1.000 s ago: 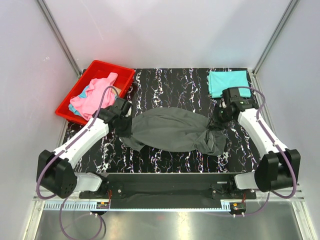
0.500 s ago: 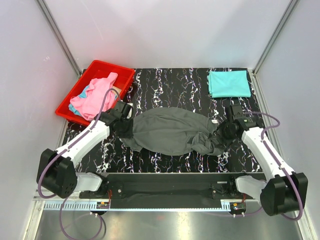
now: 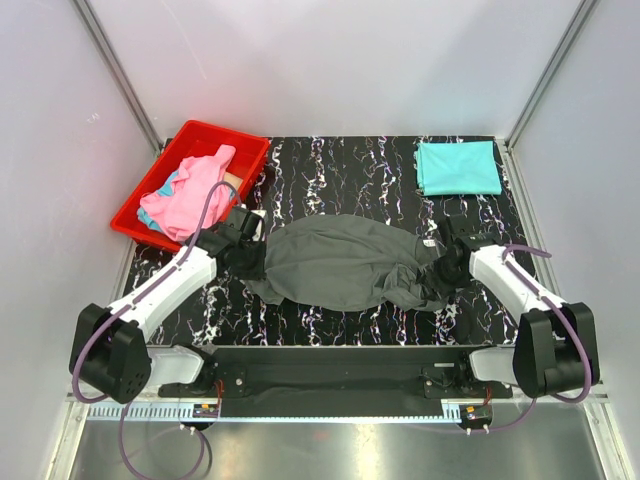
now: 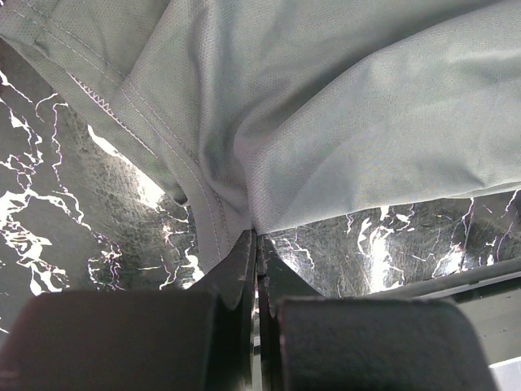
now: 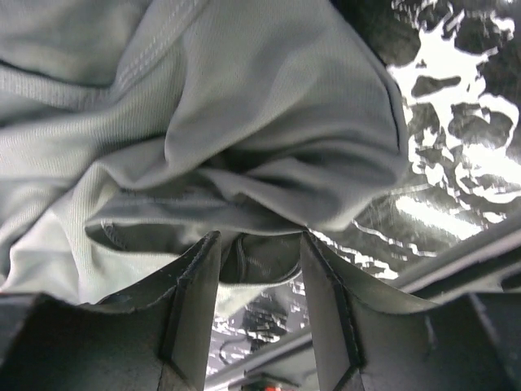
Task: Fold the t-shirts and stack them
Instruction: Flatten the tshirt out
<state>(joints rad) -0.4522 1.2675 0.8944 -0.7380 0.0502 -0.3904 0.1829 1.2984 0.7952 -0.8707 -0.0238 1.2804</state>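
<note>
The dark charcoal grey t-shirt (image 3: pixel 345 262) lies stretched across the middle of the table, bunched at its right end. My left gripper (image 3: pixel 248 256) is shut on its left hem (image 4: pixel 213 213), the jaws pinched together. My right gripper (image 3: pixel 446 268) is open at the bunched right end, and crumpled grey cloth (image 5: pixel 244 147) lies between and above its jaws. A folded teal t-shirt (image 3: pixel 457 167) lies flat at the back right. A pink t-shirt (image 3: pixel 190 190) and a bit of light blue cloth (image 3: pixel 170 185) sit in the red bin.
The red plastic bin (image 3: pixel 150 190) stands at the back left, half off the marbled black table (image 3: pixel 340 165). White walls close in on both sides. The arms' base rail (image 3: pixel 340 355) runs along the near edge.
My right gripper came down from beside the teal shirt to the grey shirt's bunched right end, then shifted slightly in at the cloth. The left gripper stayed put, holding the left hem.
</note>
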